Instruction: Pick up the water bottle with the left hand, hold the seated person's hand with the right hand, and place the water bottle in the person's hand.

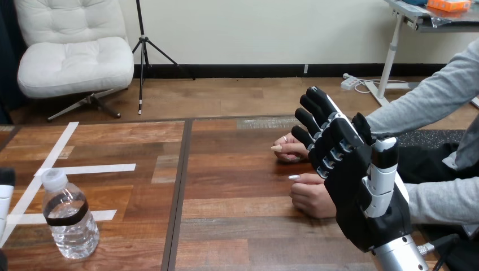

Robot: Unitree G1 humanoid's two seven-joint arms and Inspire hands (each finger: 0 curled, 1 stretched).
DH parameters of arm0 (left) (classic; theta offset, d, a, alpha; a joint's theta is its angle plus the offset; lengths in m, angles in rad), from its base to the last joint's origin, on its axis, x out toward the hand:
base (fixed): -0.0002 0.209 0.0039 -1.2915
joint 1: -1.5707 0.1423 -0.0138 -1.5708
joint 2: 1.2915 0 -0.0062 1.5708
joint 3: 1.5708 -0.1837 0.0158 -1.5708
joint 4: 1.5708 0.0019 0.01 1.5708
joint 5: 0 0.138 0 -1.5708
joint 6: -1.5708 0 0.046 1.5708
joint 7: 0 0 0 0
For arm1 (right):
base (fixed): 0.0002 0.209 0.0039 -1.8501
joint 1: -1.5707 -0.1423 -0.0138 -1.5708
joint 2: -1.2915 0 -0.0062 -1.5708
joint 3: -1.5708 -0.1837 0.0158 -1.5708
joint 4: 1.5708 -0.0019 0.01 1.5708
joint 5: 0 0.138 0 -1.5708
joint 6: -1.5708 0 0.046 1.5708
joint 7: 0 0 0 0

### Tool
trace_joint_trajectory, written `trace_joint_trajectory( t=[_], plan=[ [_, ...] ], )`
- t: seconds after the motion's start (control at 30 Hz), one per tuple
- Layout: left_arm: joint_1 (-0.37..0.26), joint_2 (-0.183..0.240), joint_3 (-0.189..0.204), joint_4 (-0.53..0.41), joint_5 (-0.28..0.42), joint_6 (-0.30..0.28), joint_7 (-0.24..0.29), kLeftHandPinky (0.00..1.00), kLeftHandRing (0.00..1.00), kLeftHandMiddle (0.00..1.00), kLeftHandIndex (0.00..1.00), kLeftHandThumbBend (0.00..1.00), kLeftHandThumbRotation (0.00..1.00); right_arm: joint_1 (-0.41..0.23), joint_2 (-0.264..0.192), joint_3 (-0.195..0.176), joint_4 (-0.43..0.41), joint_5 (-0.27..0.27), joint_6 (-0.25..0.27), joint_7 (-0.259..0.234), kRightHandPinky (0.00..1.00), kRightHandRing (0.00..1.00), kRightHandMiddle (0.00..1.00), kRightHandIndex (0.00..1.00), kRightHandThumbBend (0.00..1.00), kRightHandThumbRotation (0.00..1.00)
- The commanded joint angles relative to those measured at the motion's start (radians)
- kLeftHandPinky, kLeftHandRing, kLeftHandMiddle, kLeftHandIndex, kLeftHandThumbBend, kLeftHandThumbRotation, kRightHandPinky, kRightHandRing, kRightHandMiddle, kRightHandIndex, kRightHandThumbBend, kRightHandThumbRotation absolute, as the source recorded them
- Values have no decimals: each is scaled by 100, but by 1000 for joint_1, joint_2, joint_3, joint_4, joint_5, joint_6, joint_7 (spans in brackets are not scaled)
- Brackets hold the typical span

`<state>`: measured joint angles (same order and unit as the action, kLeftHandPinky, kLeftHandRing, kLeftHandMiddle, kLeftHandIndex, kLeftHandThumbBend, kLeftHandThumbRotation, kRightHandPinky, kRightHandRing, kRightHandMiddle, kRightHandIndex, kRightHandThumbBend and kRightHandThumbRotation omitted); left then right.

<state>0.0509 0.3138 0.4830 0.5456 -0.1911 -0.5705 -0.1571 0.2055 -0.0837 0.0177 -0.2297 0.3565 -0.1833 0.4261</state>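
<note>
I am holding my right hand (pixel 353 175) open, fingers straight and side by side, by the person's hands (pixel 310 196), while the clear plastic water bottle (pixel 70 219) with white cap and black band (light, thin-walled, probably slippery) is standing upright at the wooden table (pixel 237 231)'s left, asking for a mid-body grip.

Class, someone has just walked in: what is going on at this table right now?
The water bottle stands upright on the table, untouched, near the robot's left hand at the edge. Its right hand is raised, fingers straight, by the person's hands, which rest on the table; it holds nothing.
</note>
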Motion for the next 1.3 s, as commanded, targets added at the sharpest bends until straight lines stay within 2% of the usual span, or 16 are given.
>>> trace_joint_trajectory(
  t=[0.0, 0.3, 0.43, 0.6, 0.63, 0.67, 0.8, 0.97, 1.1, 1.27],
  plan=[
    [-77, 30, -8, 3, -28, 6, -20, 100, 100, 100, 100, 100, 82, -25, -6, -10, -31, 16, -6, 3, 100, 100, 99, 96, 95, 100],
    [-74, 33, -18, -8, -55, 73, -54, 100, 100, 100, 100, 100, 81, -25, -7, -11, -33, 15, -4, 3, 100, 100, 99, 96, 95, 100],
    [-70, 38, -25, -14, -23, 99, -29, 100, 100, 100, 100, 100, 77, -25, -8, -11, -33, 14, -4, 2, 100, 100, 99, 96, 95, 100],
    [-68, 32, -26, -29, -11, 110, -13, 100, 100, 100, 100, 100, 62, -25, -8, -11, -34, 15, -3, 3, 100, 100, 99, 96, 95, 100],
    [-71, 29, -24, -25, -24, 106, -25, 100, 100, 100, 100, 100, 60, -26, -8, -11, -33, 16, -5, 4, 100, 100, 99, 96, 95, 100],
    [-73, 27, -22, -22, -34, 103, -33, 100, 100, 100, 100, 99, 48, -26, -7, -11, -32, 17, -6, 5, 100, 100, 99, 96, 95, 100],
    [-77, 27, -21, -12, -42, 99, -39, 100, 100, 100, 100, 99, 32, -26, -7, -11, -34, 19, -2, 4, 100, 100, 99, 96, 95, 100],
    [-81, 38, -26, 1, -18, 97, -26, 100, 100, 100, 100, 100, 16, -26, -6, -11, -35, 18, 0, 1, 100, 100, 99, 96, 95, 100],
    [-85, 36, -22, 7, -43, 96, -53, 100, 100, 100, 100, 100, 8, -23, -6, -10, -38, 19, 1, 2, 100, 100, 99, 96, 95, 100],
    [-83, 43, -26, 12, -19, 96, -39, 100, 100, 100, 100, 100, 2, -24, -5, -10, -34, 19, -4, 4, 100, 100, 99, 96, 95, 100]
  ],
)
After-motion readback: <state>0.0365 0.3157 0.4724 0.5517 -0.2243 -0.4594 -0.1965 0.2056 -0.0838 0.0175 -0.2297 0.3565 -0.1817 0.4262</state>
